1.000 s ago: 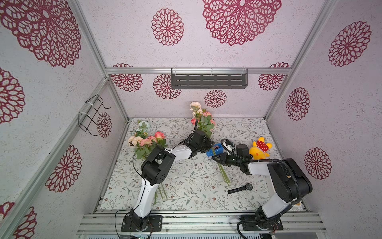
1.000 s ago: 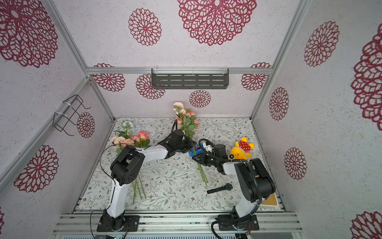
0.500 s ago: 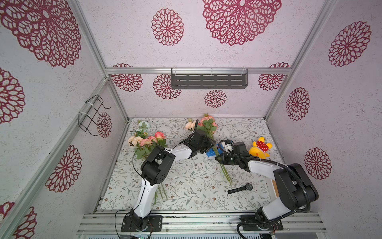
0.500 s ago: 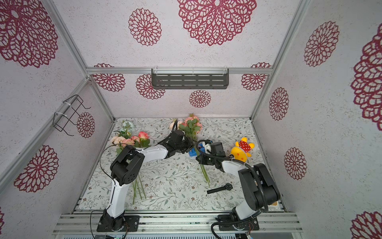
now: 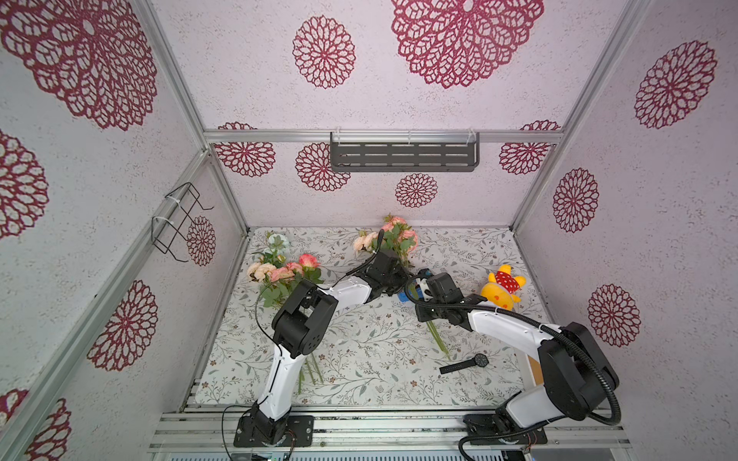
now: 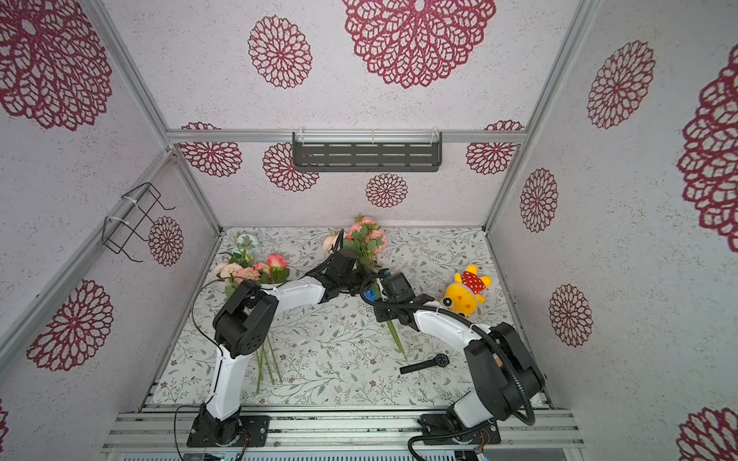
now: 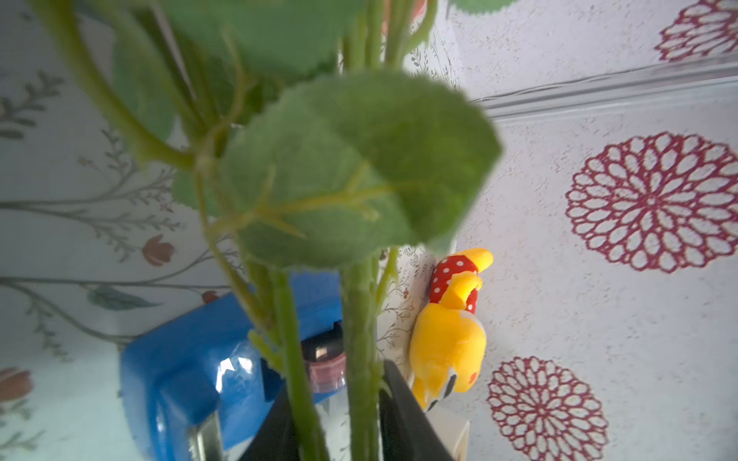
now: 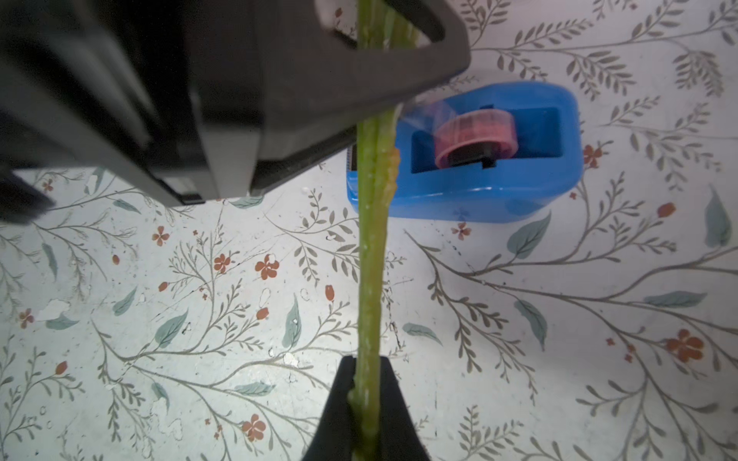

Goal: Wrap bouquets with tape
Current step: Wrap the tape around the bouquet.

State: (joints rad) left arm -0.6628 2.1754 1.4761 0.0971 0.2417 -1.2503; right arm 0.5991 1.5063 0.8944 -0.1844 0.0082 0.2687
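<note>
One bouquet [image 5: 393, 235] of pink and peach roses is held off the table at the back, with its stems [image 5: 437, 339] trailing down toward the front. My left gripper [image 5: 399, 279] is partly open and closing round its stems [image 7: 359, 319] just below the leaves. My right gripper [image 8: 367, 399] is shut on the same stems [image 8: 371, 259] a little lower. The tape [image 8: 475, 135] sits in its blue dispenser [image 8: 539, 179] on the table right beside the stems, partly hidden under both grippers in both top views [image 6: 371, 293]. A second bouquet [image 5: 283, 271] lies at the left, under my left arm.
A yellow plush toy [image 5: 503, 287] sits at the right. A black wristwatch [image 5: 465, 363] lies near the front right. A dark shelf [image 5: 403, 157] hangs on the back wall. A wire basket [image 5: 179, 219] hangs on the left wall.
The held bouquet's blooms have dropped lower and turned. My left jaws opened, and are now closing again round the stems. My right jaws tightened on the stems and that arm's elbow shifted right.
</note>
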